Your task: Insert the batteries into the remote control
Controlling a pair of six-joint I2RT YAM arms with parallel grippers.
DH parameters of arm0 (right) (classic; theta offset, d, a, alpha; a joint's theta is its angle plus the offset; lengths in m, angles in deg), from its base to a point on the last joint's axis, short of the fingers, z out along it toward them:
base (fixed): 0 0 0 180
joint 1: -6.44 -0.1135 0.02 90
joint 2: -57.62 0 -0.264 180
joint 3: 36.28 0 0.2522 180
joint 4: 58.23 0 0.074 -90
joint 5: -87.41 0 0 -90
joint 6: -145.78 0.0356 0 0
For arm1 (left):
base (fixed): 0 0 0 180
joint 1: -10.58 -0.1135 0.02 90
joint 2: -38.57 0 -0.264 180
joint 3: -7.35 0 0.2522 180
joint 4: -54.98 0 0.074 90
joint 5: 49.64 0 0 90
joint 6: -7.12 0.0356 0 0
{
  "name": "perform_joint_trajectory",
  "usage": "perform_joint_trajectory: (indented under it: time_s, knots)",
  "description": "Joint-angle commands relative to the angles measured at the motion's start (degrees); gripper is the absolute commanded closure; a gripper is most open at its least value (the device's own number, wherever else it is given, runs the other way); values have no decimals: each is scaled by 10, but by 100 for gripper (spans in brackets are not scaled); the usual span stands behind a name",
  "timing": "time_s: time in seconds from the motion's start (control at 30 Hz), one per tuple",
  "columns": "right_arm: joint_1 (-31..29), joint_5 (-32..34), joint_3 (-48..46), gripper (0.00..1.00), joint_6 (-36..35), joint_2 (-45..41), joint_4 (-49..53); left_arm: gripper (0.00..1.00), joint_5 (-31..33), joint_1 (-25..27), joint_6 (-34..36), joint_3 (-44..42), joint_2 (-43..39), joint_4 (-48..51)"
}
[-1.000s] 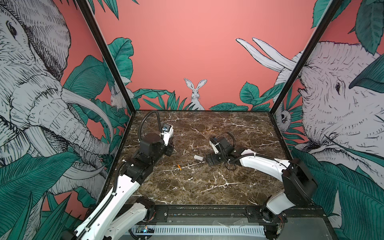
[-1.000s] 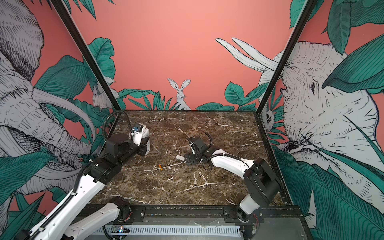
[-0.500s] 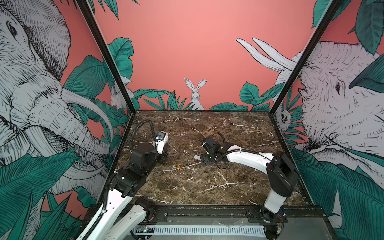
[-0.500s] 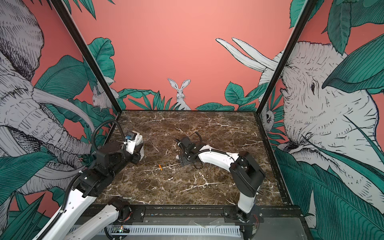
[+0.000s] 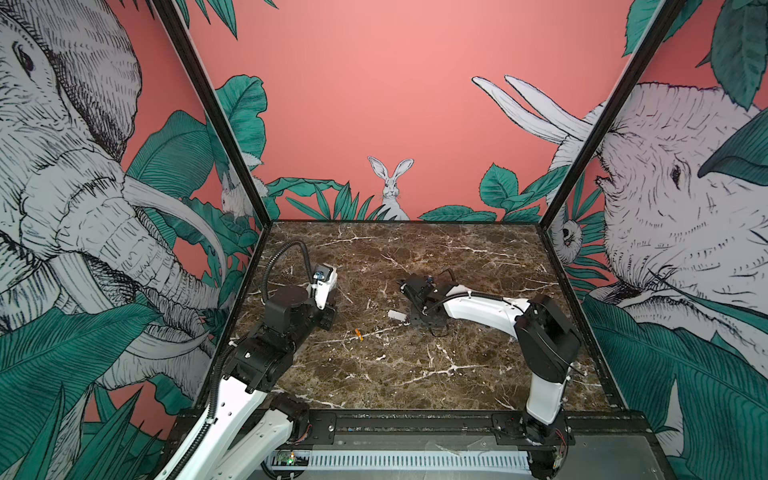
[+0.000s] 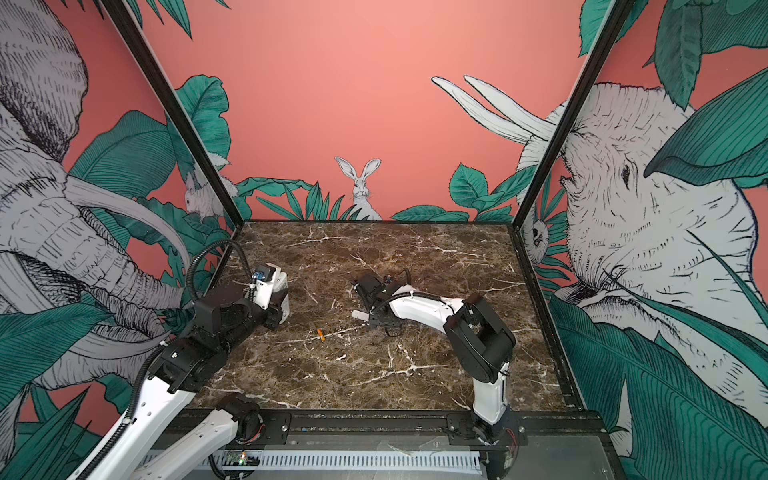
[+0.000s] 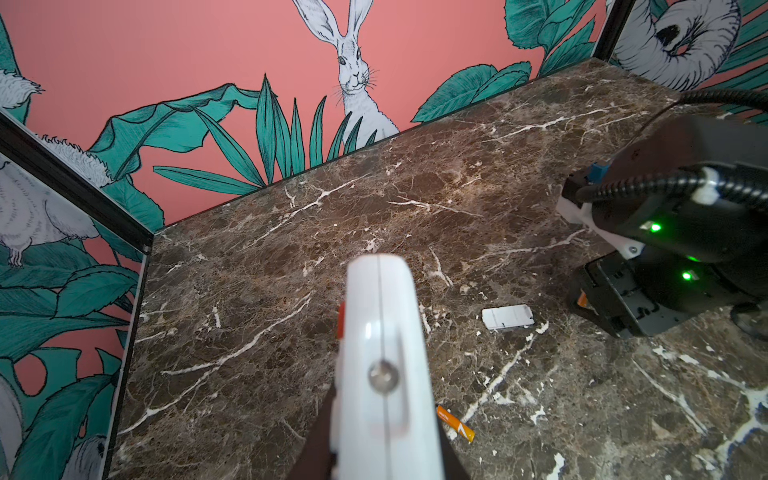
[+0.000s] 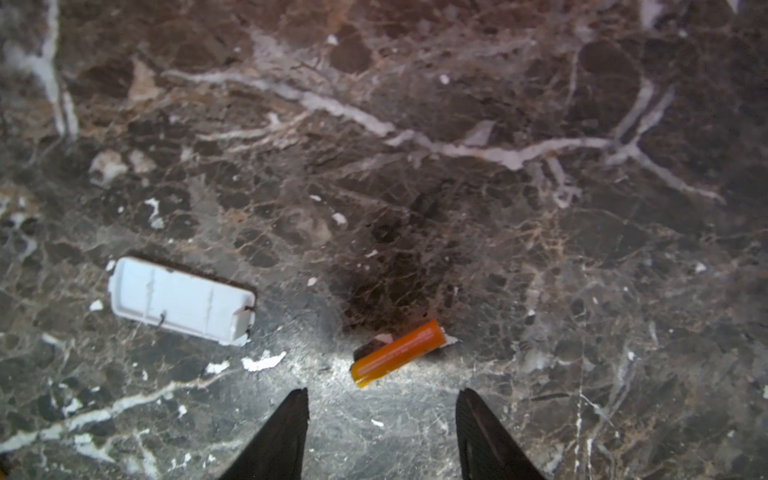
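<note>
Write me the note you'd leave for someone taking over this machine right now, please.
Left claw: shut on the remote, held off the table.
Right claw: open, low, with a battery just ahead of its tips, not gripped.
Other battery: loose on the table between the arms.
Cover: off, lying near the right claw.
Done: cover off, remote in the left claw.
To do: grip and load both batteries; the compartment isn't in view.
</note>
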Motion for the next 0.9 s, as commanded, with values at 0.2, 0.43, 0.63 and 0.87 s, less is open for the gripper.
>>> perform_joint_trajectory:
  time_s: [0.2,0.43,0.63,0.87]
  knots:
    - [36,-31,-30,48,78,5,-39,100,-12,-6,0,-7,-12,-22]
    - [38,-53,-32,53,84,18,-59,100,-18,-7,-3,-7,-9,-25]
    - [37,-69,-56,54,96,20,-83,100,-23,-9,-5,-7,-8,-30]
    - [38,-66,-65,62,88,27,-91,100,-32,-8,-9,-8,-5,-33]
